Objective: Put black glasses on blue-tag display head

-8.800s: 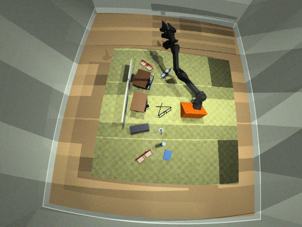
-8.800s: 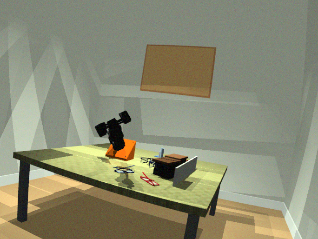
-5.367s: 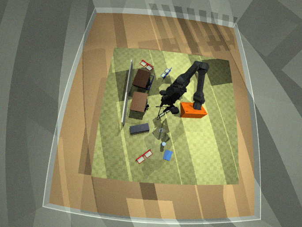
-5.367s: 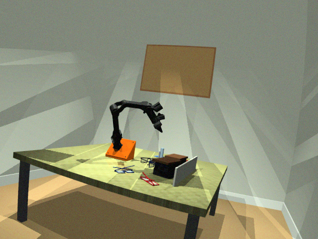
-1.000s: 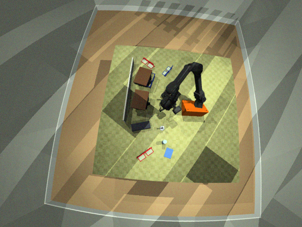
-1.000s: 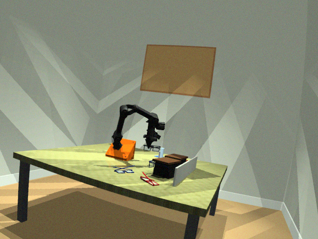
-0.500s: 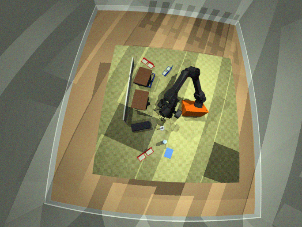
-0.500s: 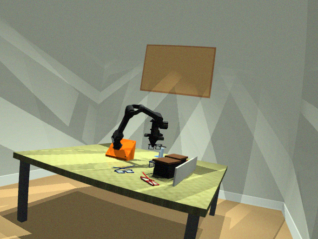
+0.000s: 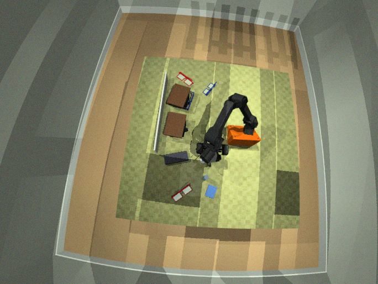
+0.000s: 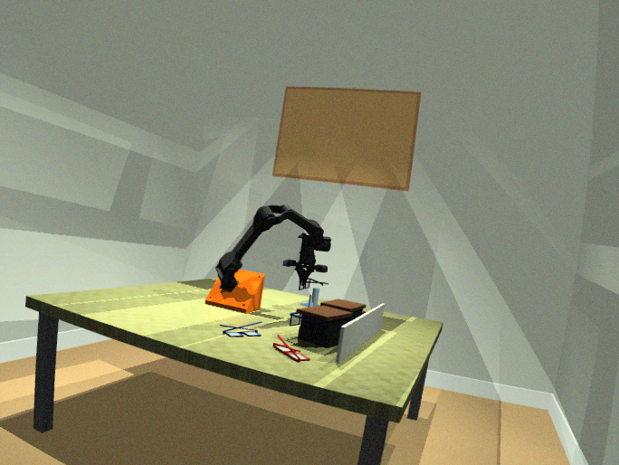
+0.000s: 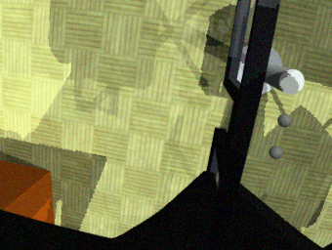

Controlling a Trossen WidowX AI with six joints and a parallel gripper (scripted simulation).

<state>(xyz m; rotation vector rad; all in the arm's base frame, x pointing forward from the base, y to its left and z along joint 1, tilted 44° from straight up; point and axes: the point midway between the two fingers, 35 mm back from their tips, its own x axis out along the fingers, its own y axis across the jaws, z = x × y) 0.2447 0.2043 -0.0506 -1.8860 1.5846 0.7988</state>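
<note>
My gripper [image 9: 205, 158] [image 10: 305, 283] [image 11: 214, 184] is shut on the black glasses [image 10: 315, 282] [image 11: 258, 57]. It holds them in the air above the table, and in the wrist view a black bar of the frame runs up from the fingers. Two display heads with brown tops stand to the left. The head with the blue tag [image 9: 178, 95] [image 10: 324, 313] is the far one in the top view, and the other head [image 9: 174, 124] [image 10: 343, 304] stands beside it. My gripper is apart from both heads, near a dark case [image 9: 176, 157].
A white panel [image 9: 160, 112] [image 10: 361, 325] stands behind the heads. Red glasses [image 9: 184, 77] [image 10: 290, 349], blue glasses [image 9: 209, 88] [image 10: 242, 329], a second red pair [image 9: 184, 192], a blue card [image 9: 211, 191] and a small cylinder [image 9: 205, 177] [image 11: 285, 78] lie about. The arm stands on an orange base [image 9: 242, 135] [image 10: 237, 292].
</note>
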